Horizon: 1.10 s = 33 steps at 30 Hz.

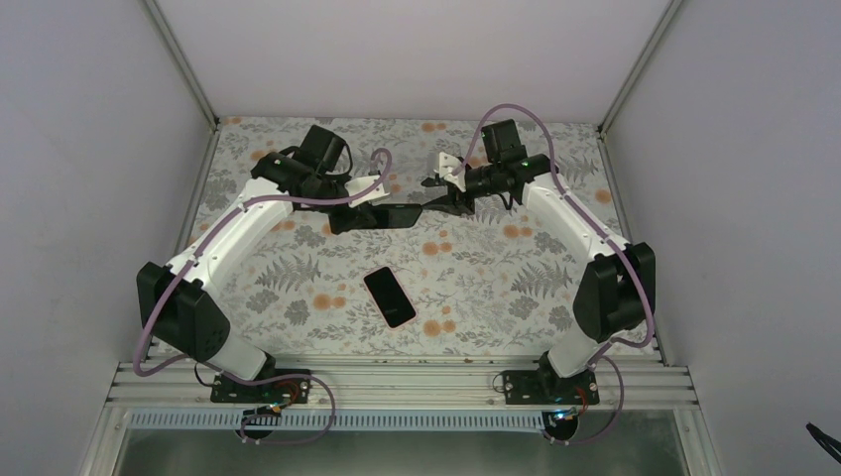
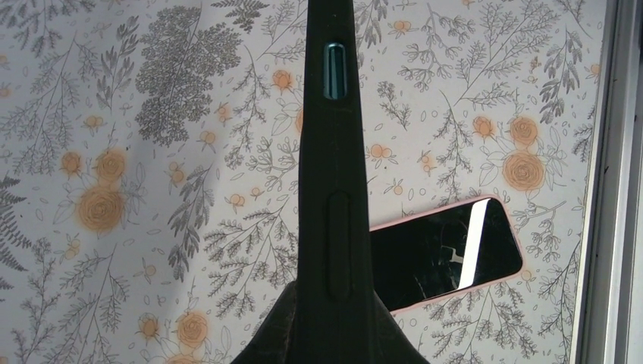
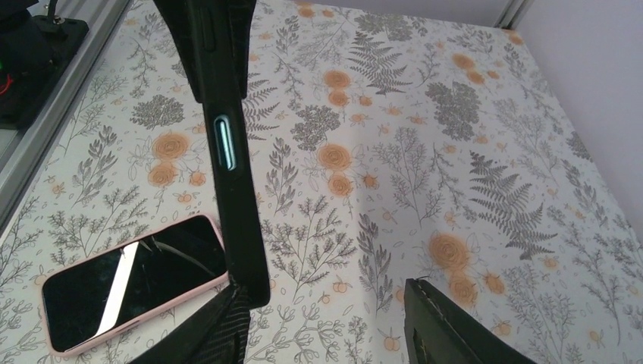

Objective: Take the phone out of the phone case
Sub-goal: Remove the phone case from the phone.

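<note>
The phone (image 1: 389, 296), black screen with a pink rim, lies flat and bare on the floral table, face up. The black phone case (image 1: 392, 215) hangs in the air above the table between both arms. My left gripper (image 1: 362, 203) is shut on the case's left end. In the left wrist view the case (image 2: 334, 189) stands edge-on between the fingers of my left gripper (image 2: 334, 311), with the phone (image 2: 443, 254) below. My right gripper (image 1: 446, 198) is open at the case's right end. In the right wrist view my right gripper (image 3: 326, 318) has its left finger (image 3: 201, 334) touching the case (image 3: 227, 152). The phone (image 3: 133, 280) lies beneath.
The floral table cover (image 1: 496, 268) is walled in by white panels at the back and sides. An aluminium rail (image 1: 397, 382) carrying both arm bases runs along the near edge.
</note>
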Each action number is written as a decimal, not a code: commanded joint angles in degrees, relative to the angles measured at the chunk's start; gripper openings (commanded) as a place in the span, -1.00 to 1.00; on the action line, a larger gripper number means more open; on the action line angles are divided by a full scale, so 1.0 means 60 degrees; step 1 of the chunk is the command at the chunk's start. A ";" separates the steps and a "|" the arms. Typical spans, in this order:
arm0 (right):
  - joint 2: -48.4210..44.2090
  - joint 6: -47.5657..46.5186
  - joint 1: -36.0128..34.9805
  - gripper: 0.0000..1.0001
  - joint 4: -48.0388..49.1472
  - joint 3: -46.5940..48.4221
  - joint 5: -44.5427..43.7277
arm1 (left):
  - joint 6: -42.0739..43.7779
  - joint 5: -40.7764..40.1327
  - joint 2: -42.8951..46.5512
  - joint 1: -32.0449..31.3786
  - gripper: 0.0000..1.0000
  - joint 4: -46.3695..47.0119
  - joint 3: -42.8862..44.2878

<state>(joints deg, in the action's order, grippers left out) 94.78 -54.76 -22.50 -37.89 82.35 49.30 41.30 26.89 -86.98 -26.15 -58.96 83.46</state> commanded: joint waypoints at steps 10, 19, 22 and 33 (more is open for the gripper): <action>-0.0440 0.0036 -0.0102 0.04 0.0148 -0.0657 0.0019 | -0.0174 0.0338 0.0165 -0.0054 -0.95 0.0521 0.0294; -0.0226 0.0160 -0.0091 0.02 0.0374 -0.0446 -0.0073 | -0.0086 0.0386 0.0259 -0.0051 -0.95 0.0372 0.0229; -0.0123 0.0208 -0.0098 0.00 0.0451 -0.0394 -0.0083 | -0.0060 0.0456 0.0245 -0.0051 -0.95 0.0367 0.0228; 0.0239 0.0442 -0.0089 -0.05 0.0806 0.0080 -0.0685 | 0.0121 0.0750 0.0148 -0.0145 -0.95 0.0052 0.0297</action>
<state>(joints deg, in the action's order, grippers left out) 94.19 -53.36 -22.57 -35.62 79.79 47.70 41.10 26.87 -86.98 -26.11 -58.37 83.46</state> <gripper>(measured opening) 0.481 0.112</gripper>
